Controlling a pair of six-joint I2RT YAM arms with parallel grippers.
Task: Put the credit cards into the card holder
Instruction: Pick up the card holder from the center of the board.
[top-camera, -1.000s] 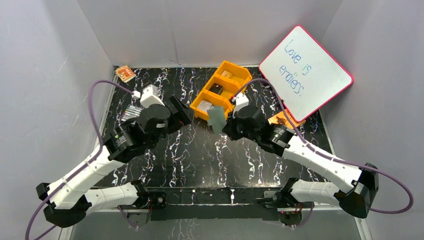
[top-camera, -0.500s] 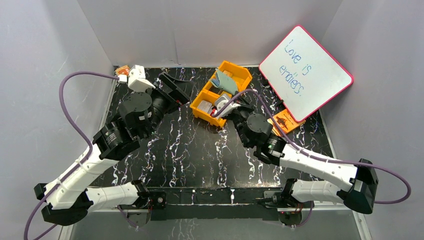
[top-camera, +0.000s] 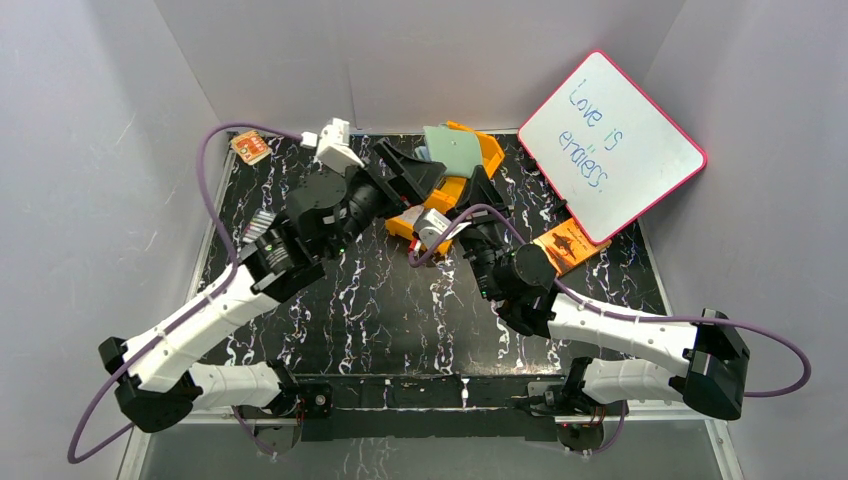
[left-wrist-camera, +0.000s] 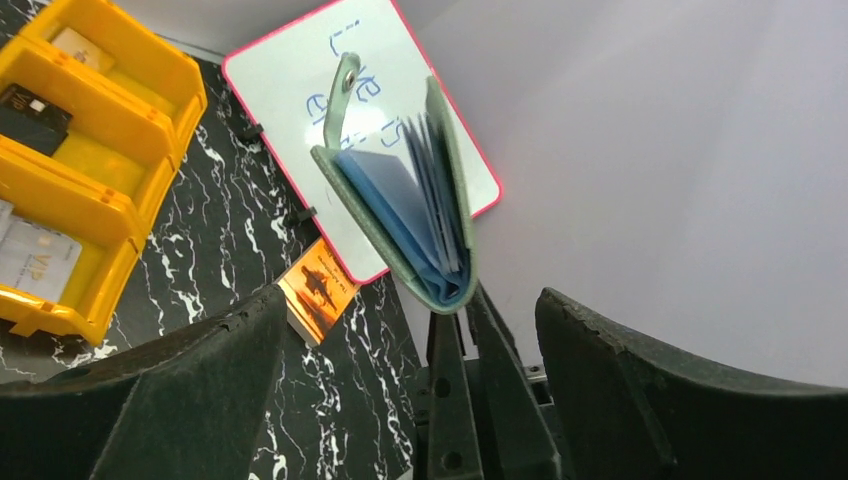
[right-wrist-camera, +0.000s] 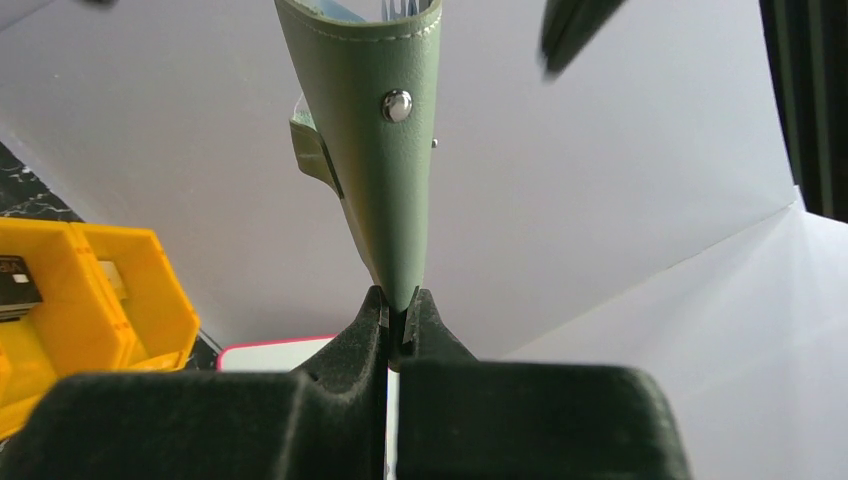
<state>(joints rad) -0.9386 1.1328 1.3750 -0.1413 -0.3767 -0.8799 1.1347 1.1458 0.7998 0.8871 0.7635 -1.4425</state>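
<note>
Pinching card holder (right-wrist-camera: 375, 150) at fold w/ R fingers (right-wrist-camera: 345, 350); L fingers (left-wrist-camera: 180, 390) wide, prob. empty.

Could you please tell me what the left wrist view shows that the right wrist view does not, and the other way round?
Only the left wrist view: the inside of the open card holder with its pale blue pockets, a black card and a silver card in the yellow tray, the orange packet, and the writing on the whiteboard.
Only the right wrist view: the holder's green outer face with its snap stud.
Both: the card holder pinched at its fold by the right gripper, part of the tray, and the whiteboard's pink edge.
</note>
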